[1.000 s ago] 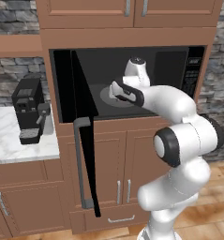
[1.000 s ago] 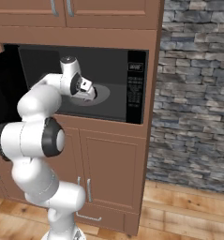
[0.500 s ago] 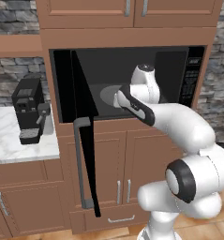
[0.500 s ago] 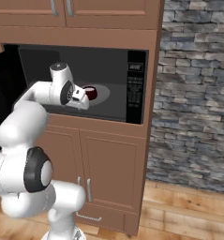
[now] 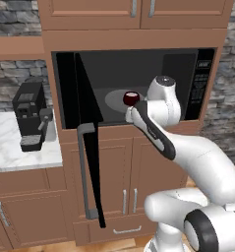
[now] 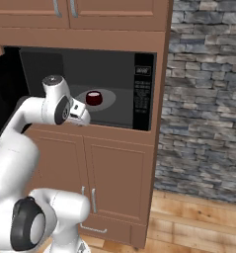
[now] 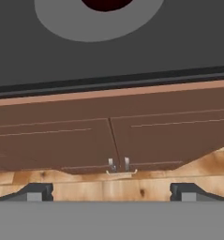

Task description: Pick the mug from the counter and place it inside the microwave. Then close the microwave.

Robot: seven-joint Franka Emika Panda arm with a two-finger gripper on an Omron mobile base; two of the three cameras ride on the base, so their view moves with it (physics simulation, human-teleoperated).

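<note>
A small black coffee machine [image 5: 31,115] stands near the back edge of the white marble counter [image 5: 11,152]. Right of it, the large black microwave [image 5: 138,81] has its dark glass door [image 5: 87,142] swung wide open, hinged on the left. The small dark red mug [image 6: 94,97] sits on the round grey turntable [image 6: 105,101] inside. The gripper [image 7: 108,192] hangs just outside the front edge, fingertips [image 7: 38,191] spread apart, holding nothing.

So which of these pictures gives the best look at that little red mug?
The right base view: the mug sits whole on the grey turntable. In the left base view the arm hides part of it; the hand view catches just its lower edge.
</note>
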